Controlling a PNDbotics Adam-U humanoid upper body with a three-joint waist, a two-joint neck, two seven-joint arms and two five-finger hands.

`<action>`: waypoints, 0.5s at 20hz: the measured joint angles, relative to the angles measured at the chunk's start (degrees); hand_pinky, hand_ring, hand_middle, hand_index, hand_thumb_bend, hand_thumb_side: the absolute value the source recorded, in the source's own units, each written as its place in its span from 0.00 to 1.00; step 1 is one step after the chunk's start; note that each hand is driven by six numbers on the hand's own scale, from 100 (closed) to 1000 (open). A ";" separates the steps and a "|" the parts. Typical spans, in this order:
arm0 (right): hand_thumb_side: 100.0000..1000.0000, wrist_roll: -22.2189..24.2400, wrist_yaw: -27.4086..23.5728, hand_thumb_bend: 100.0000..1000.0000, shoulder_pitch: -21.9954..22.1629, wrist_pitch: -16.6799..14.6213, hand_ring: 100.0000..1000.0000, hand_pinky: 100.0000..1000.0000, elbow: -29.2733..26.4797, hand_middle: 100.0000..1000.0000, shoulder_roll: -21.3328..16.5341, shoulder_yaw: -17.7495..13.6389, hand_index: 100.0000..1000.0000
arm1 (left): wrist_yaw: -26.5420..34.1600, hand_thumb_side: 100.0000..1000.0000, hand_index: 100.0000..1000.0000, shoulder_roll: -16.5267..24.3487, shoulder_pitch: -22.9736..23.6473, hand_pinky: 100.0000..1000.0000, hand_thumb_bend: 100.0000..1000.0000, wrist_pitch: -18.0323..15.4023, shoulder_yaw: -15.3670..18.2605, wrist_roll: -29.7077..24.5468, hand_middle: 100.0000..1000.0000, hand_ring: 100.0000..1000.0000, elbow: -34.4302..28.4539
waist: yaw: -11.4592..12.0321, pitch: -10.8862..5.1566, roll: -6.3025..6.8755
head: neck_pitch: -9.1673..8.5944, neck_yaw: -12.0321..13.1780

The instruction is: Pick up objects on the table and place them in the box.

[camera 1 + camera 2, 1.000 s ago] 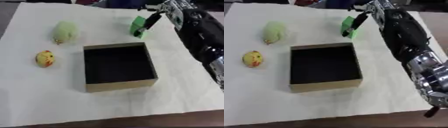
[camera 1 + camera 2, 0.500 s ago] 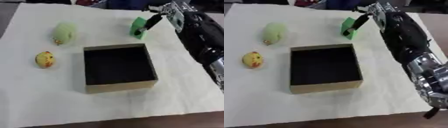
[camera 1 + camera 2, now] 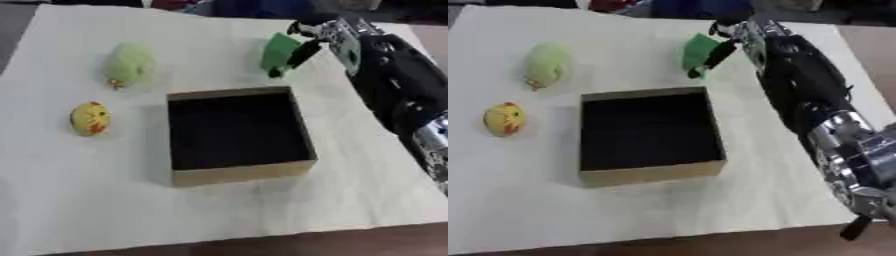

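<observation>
A green block stands on the white cloth just beyond the far right corner of the open cardboard box, whose inside is dark and empty. My right hand reaches in from the right. A dark finger lies down the block's right side and another is above and to the right of it, so the hand is not yet gripping the block. To the far left of the box lies a pale green soft toy, and a yellow chick-like toy lies nearer, left of the box. My left hand shows in no view.
A white cloth covers the table, and its brown front edge shows at the bottom. My black right forearm with its silver joint runs along the right side of the box. Dark shapes stand past the far edge.
My right hand has come down a little at the green block with its fingers still open. The box and the two toys have not moved.
</observation>
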 measured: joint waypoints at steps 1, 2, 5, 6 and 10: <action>0.65 -0.25 0.00 0.62 0.03 0.28 0.95 0.90 0.14 0.87 0.14 -0.11 0.92 | 0.00 1.00 0.75 -0.01 0.00 0.46 0.21 0.00 0.00 -0.01 0.64 0.60 0.00 | 0.01 0.03 0.01 | -0.01 -0.03; 0.67 -0.53 -0.01 0.58 0.03 0.57 0.95 0.90 0.24 0.86 0.29 -0.32 0.91 | 0.00 1.00 0.75 -0.02 -0.01 0.46 0.21 0.00 0.00 -0.02 0.64 0.60 0.00 | 0.05 0.05 0.02 | -0.02 -0.06; 0.68 -1.36 -0.37 0.50 0.05 1.60 0.94 0.89 0.36 0.83 0.39 -0.66 0.88 | -0.01 1.00 0.75 -0.25 -0.02 0.46 0.21 0.03 0.00 -0.05 0.64 0.60 0.00 | 0.23 0.10 0.02 | -0.04 -0.07; 0.68 -1.61 -0.62 0.48 0.07 1.98 0.93 0.88 0.36 0.83 0.41 -0.71 0.87 | -0.01 1.00 0.75 -0.31 -0.04 0.46 0.21 0.05 0.00 -0.09 0.64 0.60 0.00 | 0.23 0.15 0.02 | -0.05 -0.08; 0.68 -2.85 -1.31 0.39 0.31 3.26 0.91 0.86 0.36 0.80 0.54 -0.72 0.82 | -0.01 1.00 0.75 -0.44 -0.07 0.46 0.21 0.01 -0.01 -0.30 0.64 0.60 0.00 | 0.31 0.27 0.02 | -0.24 -0.22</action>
